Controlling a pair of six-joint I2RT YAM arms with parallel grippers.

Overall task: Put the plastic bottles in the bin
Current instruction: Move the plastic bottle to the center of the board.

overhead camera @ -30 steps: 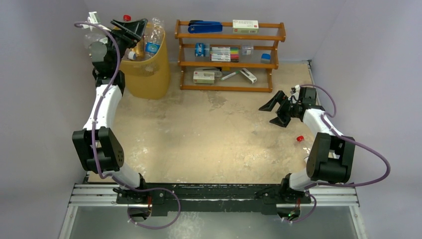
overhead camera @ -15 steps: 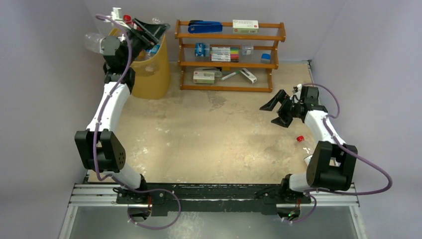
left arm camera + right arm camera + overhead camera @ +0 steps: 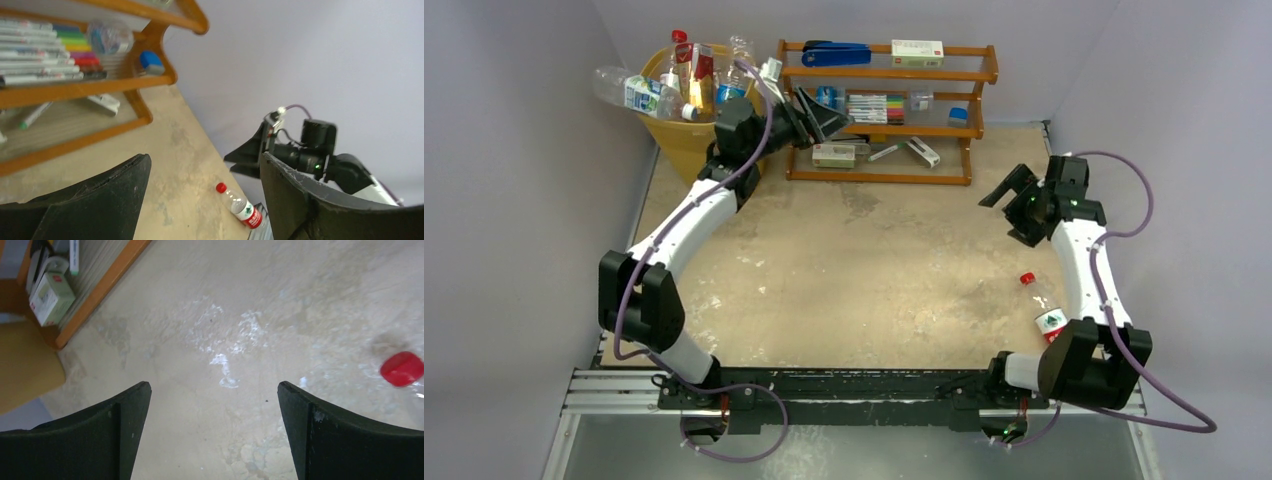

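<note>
L gripper (image 3: 826, 112) released, empty, by shelf rack (image 3: 884, 178); R gripper (image 3: 1009, 213) wide open, empty. Bin (image 3: 686, 152), far-left corner, heaped w/ bottles (image 3: 696, 78); clear bottle (image 3: 629, 92) lies across rim, could roll off. Last bottle (image 3: 1046, 310) lies on bench (image 3: 854, 270) near R arm (image 3: 1084, 270): round, may skid if pinched off-centre.

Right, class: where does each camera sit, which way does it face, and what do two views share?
Top external: above and behind the bases, looking down at the table; both arms, with left gripper and right gripper, show.
Left wrist: on the left arm, facing across the table toward the right gripper; own open fingers frame it.
Right wrist: facing down at the table; own open fingers.
Shared: the red-capped bottle shows in all three.
</note>
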